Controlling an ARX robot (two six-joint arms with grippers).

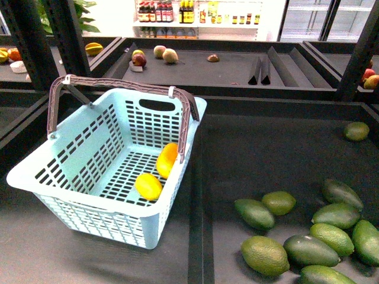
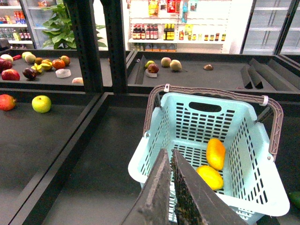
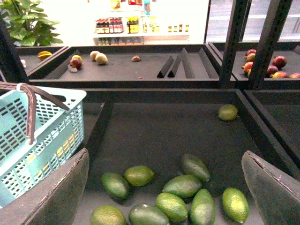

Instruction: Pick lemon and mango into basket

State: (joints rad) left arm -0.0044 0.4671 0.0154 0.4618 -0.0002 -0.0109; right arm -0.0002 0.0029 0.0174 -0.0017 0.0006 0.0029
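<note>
Just beyond the left gripper we see the basket, pale turquoise with slotted walls, its grey-brown handle swung upright. The left gripper's two dark fingers are pressed together with nothing between them, their tips over the basket's near rim. Inside, a little past those tips, the lemon lies on the slotted floor, and the mango sits just behind it, leaning toward the side wall; the two fruits look to be touching or nearly so. From the front we see the same pair, lemon nearer, mango further, in the basket.

The right gripper is spread wide, its fingers at either edge of the wrist view, holding nothing. Between and beneath them we see a cluster of green avocado-like fruits on the dark shelf, with one more green fruit well apart, further out.
</note>
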